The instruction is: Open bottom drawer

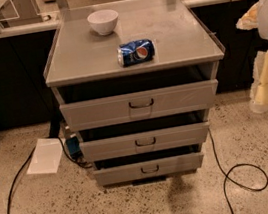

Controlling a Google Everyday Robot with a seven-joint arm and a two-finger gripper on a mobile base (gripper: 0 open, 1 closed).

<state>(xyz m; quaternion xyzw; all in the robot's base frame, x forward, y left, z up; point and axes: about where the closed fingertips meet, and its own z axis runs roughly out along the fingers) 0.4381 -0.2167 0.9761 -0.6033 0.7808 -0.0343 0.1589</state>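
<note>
Bottom drawer (119, 173): lowest of three tiers in the cabinet (173, 37), just above the floor. End effector (265, 89) is at the right edge, well apart from the cabinet, around top-drawer height. Apart or together: apart. Grab point is the small dark loop handle (150, 169), centre of the front. Probably rigid metal on slides, light if empty. Handle looks thin and slick, so hook it squarely and pull straight out.

White bowl (103, 21) and tipped blue can (136, 52) sit on the cabinet top (80, 56).
</note>
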